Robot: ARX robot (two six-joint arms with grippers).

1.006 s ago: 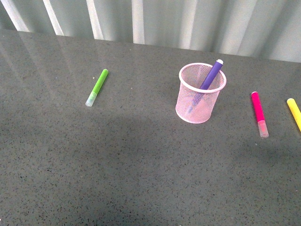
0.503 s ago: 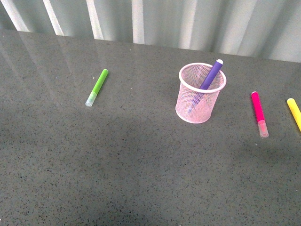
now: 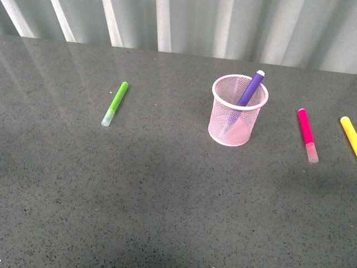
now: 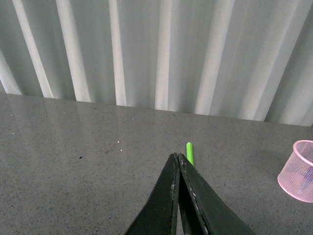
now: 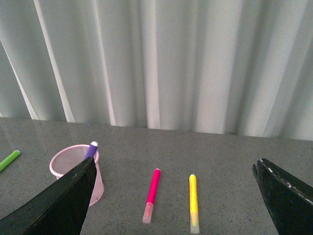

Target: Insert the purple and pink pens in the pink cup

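The pink cup (image 3: 237, 111) stands upright on the grey table, right of the middle. The purple pen (image 3: 249, 90) stands in it, leaning on the rim. The pink pen (image 3: 306, 133) lies flat to the cup's right, clear cap toward me. Neither gripper shows in the front view. In the right wrist view my right gripper (image 5: 173, 183) is open and empty, with the pink pen (image 5: 152, 194), the cup (image 5: 78, 170) and the purple pen's tip (image 5: 91, 149) ahead of it. In the left wrist view my left gripper (image 4: 177, 157) is shut and empty; the cup (image 4: 299, 171) is off to one side.
A lime-green marker (image 3: 115, 103) lies left of the cup, also in the left wrist view (image 4: 189, 152) and the right wrist view (image 5: 9, 159). A yellow marker (image 3: 349, 133) lies at the right edge, beside the pink pen (image 5: 193, 201). A pale curtain (image 3: 178, 25) backs the table.
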